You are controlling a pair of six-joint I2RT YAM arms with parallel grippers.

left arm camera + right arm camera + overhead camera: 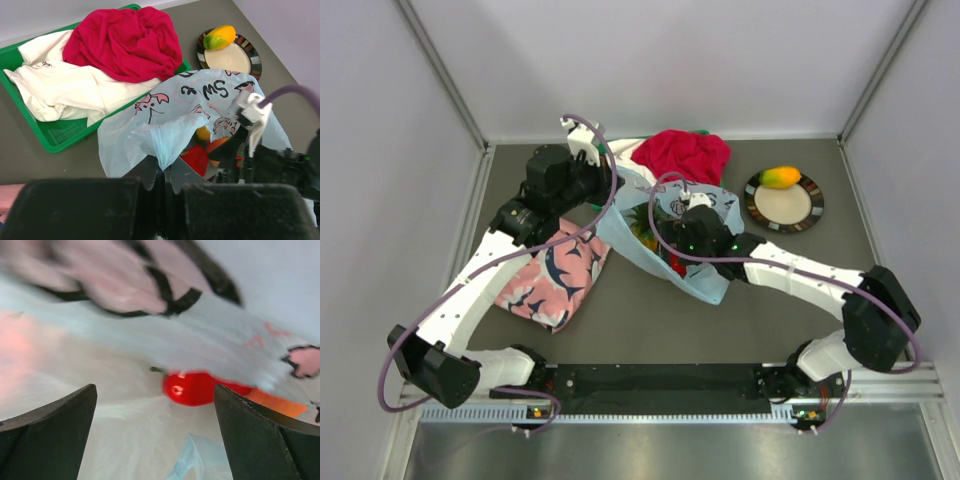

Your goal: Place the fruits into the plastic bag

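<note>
1. Grey table, white walls: the left gripper pinches the bag rim; if the thin film slips, the mouth collapses.
2. Right gripper sits inside the bag, jaws wide and empty; pulling out could snag the film.
3. Mango lies on the plate, outside the bag.
4. Right wrist view shows the red fruit bagged but misses the mango, which the top view shows.

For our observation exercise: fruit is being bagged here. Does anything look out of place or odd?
One thing: the mango sits alone on the plate at the table's far right, outside the plastic bag, which already holds the red fruit. Nothing looks spilled or damaged.
</note>
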